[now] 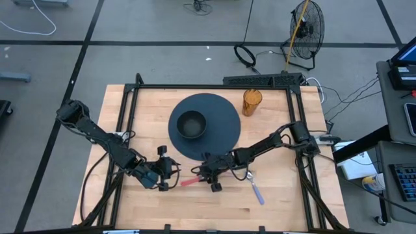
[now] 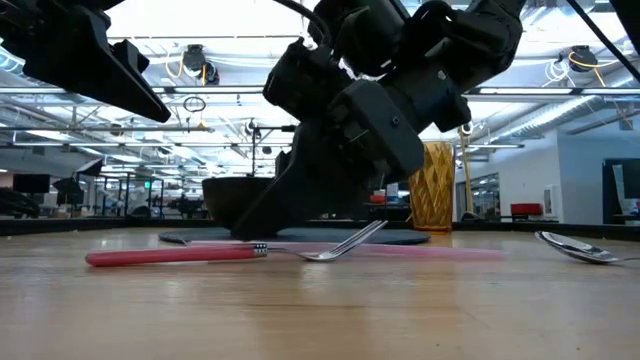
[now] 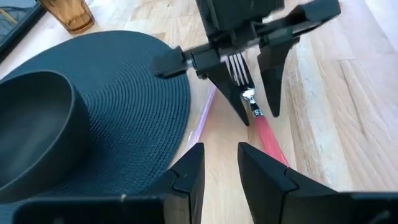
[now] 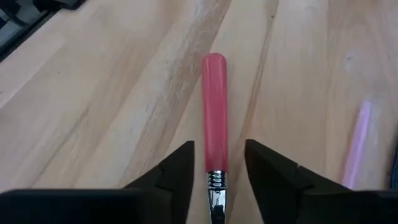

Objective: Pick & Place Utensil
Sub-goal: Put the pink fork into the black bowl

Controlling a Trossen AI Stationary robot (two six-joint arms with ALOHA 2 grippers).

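A fork with a red handle (image 1: 188, 182) lies flat on the wooden table near the dark round placemat (image 1: 221, 114); its handle (image 2: 170, 256) rests on the wood and its tines (image 2: 345, 243) curve up. My right gripper (image 4: 216, 158) is open, low over the fork, with one finger on each side of the metal neck (image 4: 215, 180) and a gap showing on both sides. From the left wrist view its fingers (image 3: 268, 81) straddle the fork (image 3: 268, 138). My left gripper (image 3: 221, 168) is open and holds nothing, a little toward the table's left of the handle's end.
A dark bowl (image 1: 192, 123) sits on the placemat, with an amber cup (image 1: 252, 102) beyond the mat. To the right of the fork lies a spoon with a blue handle (image 1: 255, 188). A pale pink stick (image 3: 202, 118) rests on the wood beside the mat's edge.
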